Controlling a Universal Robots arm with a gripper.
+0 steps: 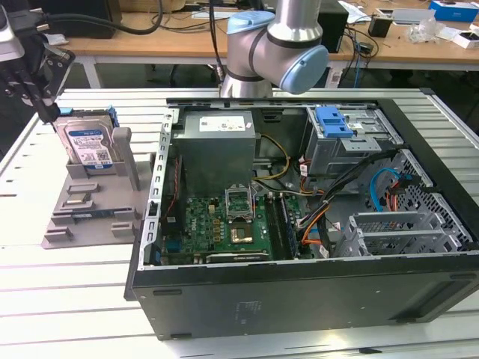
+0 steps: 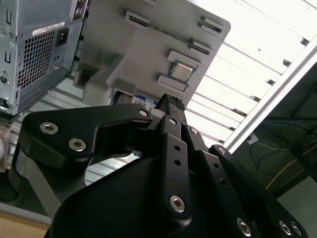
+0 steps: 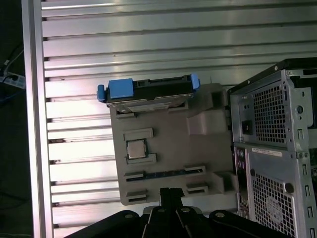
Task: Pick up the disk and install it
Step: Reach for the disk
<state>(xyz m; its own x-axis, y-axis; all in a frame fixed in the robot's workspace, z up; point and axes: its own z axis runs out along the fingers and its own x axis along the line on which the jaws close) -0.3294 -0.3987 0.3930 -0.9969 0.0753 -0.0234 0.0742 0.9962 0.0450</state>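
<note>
By the look of things, the job is at its very beginning. The disk (image 1: 88,146) stands on edge in a slot at one end of the grey stand (image 1: 84,217), its blue rails showing, and nothing grips it. The gripper (image 3: 169,192) hangs above the stand, clear of the disk. Its fingers (image 2: 172,124) look pressed together with nothing between them. The open computer case (image 1: 299,292) sits just beside the stand on the table (image 1: 67,299). The drive cage (image 1: 352,146), with its blue latch, lies inside the case, well apart from the stand. Both picking up the disk and installing it are left to do.
</note>
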